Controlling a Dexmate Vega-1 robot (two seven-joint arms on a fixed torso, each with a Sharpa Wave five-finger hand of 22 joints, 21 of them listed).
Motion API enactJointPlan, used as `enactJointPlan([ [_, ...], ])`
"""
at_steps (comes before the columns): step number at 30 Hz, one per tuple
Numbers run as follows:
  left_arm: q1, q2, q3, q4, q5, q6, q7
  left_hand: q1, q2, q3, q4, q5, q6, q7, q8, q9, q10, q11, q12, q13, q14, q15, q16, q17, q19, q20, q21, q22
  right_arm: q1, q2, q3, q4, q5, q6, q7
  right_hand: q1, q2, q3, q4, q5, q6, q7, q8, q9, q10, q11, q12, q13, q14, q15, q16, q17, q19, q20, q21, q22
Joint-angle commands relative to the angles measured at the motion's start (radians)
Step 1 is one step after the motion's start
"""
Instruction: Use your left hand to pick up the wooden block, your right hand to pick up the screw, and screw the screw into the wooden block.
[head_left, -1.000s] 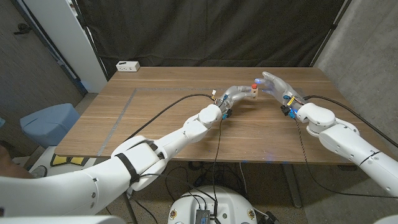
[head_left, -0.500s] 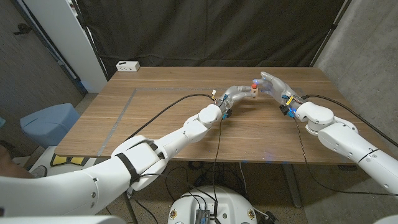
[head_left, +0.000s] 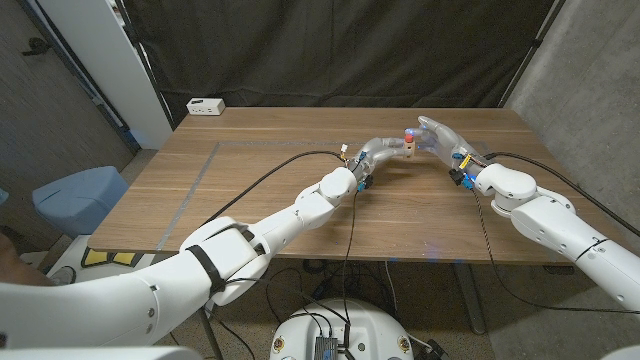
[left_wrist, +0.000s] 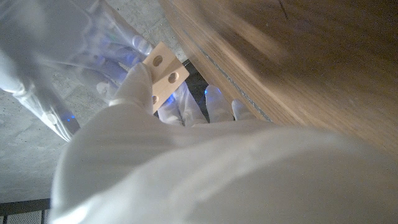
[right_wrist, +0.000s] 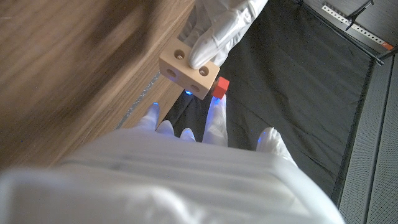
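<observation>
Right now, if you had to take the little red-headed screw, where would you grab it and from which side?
By its red head, I'd say. The screw sits against the wooden block, which the left hand holds above the table, so only the head sticks out. The right hand is already at it from the side facing away from the block, which looks like the sensible approach.

We see a pale, light-tan wooden block (right_wrist: 188, 72) with dark round holes, and a bright red screw (right_wrist: 219, 87) head beside it. Both hands, left hand (head_left: 381, 151) and right hand (head_left: 438, 134), are glossy white, with small blue glints at the fingertips (right_wrist: 216, 101). The table (head_left: 250, 190) is mid-brown with streaky wood grain. The curtain (head_left: 330, 50) behind is black.
</observation>
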Motion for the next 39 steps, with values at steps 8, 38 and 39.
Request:
enactJointPlan([
  [8, -0.002, -0.002, 0.001, 0.004, 0.0, -0.003, -0.002, 0.003, 0.009, 0.035, 0.028, 0.003, 0.028, 0.007, 0.006, 0.004, 0.008, -0.001, 0.008, 0.005, 0.008, -0.046, 0.004, 0.002, 0.002, -0.007, 0.002, 0.003, -0.01, -0.004, 0.006, -0.013, 0.009, -0.008, -0.016, -0.002, 0.004, 0.008, 0.002, 0.006, 0.049, 0.008, 0.019, 0.004, 0.019, -0.011, 0.017, 0.002, -0.074, 0.002, 0.009, 0.0, 0.007, 0.001, 0.006, 0.004],
  [38, 0.009, 0.007, -0.001, -0.02, 0.0, 0.004, 0.002, 0.003, 0.008, 0.034, 0.027, 0.002, 0.027, 0.008, 0.005, 0.004, 0.007, -0.001, 0.007, 0.005, 0.008, -0.046, 0.004, 0.003, 0.002, -0.007, 0.002, 0.003, -0.059, -0.018, 0.034, -0.053, 0.015, -0.02, -0.063, 0.005, 0.008, 0.017, -0.002, 0.008, 0.111, 0.016, 0.034, 0.006, 0.065, -0.022, 0.024, 0.001, -0.05, 0.001, 0.015, -0.004, 0.021, 0.001, 0.011, 0.004],
  [39, 0.009, 0.007, -0.001, -0.02, 0.0, 0.004, 0.001, 0.004, 0.008, 0.034, 0.027, 0.003, 0.027, 0.008, 0.005, 0.004, 0.007, -0.001, 0.007, 0.005, 0.008, -0.046, 0.004, 0.002, 0.002, -0.007, 0.002, 0.003, -0.061, -0.018, 0.034, -0.053, 0.014, -0.019, -0.064, 0.005, 0.009, 0.017, -0.002, 0.008, 0.113, 0.017, 0.035, 0.006, 0.067, -0.023, 0.024, 0.001, -0.05, 0.001, 0.015, -0.004, 0.022, 0.001, 0.011, 0.004],
])
